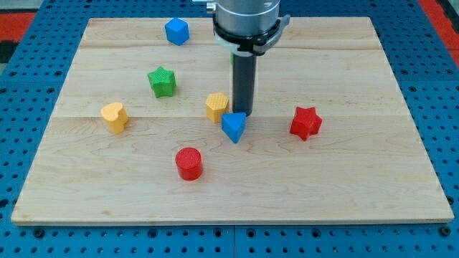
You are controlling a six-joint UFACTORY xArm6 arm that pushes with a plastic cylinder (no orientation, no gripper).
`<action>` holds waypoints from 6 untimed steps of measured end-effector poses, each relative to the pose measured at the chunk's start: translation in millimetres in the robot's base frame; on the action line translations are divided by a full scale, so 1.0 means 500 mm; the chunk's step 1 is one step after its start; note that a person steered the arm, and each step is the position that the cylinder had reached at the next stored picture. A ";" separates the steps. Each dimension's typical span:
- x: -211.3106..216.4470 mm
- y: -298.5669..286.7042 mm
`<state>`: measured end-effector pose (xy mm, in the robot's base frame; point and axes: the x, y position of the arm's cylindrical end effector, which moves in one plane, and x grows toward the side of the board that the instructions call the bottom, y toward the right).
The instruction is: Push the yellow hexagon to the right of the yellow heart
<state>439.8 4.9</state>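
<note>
Tip [242, 113] beside yellow hexagon [216, 106], possibly touching | above blue triangle [234, 127] | pincer: none visible

Table [344, 172]: pale wood planks, visible grain, matt, smooth. Under it a blue perforated sheet [437, 107], slight sheen, looks like painted metal or plastic. Red cylinder [189, 163] shows ribbed, printed-looking matt plastic; yellow hexagon [216, 106], yellow heart [114, 116], green star [162, 81] similar. Rod [242, 84] dark, matt; collar [247, 18] greyish metal look.

No readable text, label, brand or number shows anywhere.
</note>
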 end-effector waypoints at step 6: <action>0.009 -0.212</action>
